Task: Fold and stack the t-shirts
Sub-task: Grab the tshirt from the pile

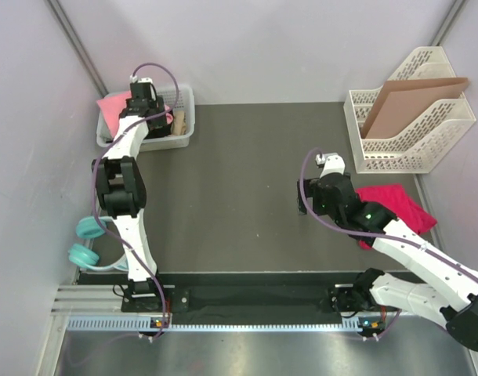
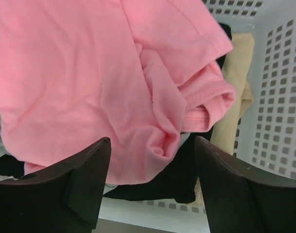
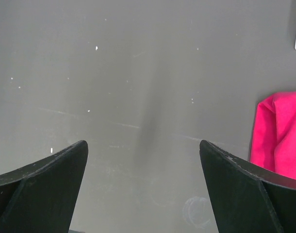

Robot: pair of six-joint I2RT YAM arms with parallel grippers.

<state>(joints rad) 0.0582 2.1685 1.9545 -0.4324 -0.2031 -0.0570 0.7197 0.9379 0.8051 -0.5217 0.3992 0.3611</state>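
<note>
Two t-shirts | salmon-pink t-shirt (image 2: 90, 73) bunched in white basket (image 1: 189, 117), far-left bench corner | magenta-red t-shirt (image 1: 400, 205) on dark grey bench (image 1: 239, 172), right, near rack (image 1: 427, 137) | left pincer (image 2: 152, 143) spread wide above salmon-pink t-shirt, gripping nothing | right pincer (image 3: 143, 143) spread wide over bench, gripping nothing | pale walls (image 1: 262, 47) enclose it

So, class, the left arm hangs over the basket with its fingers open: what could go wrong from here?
The open left fingers may pinch the black cloth or tan cloth along with the bunched pink t-shirt. Lifting could also snag the shirt on the basket wall and drag the basket.
</note>
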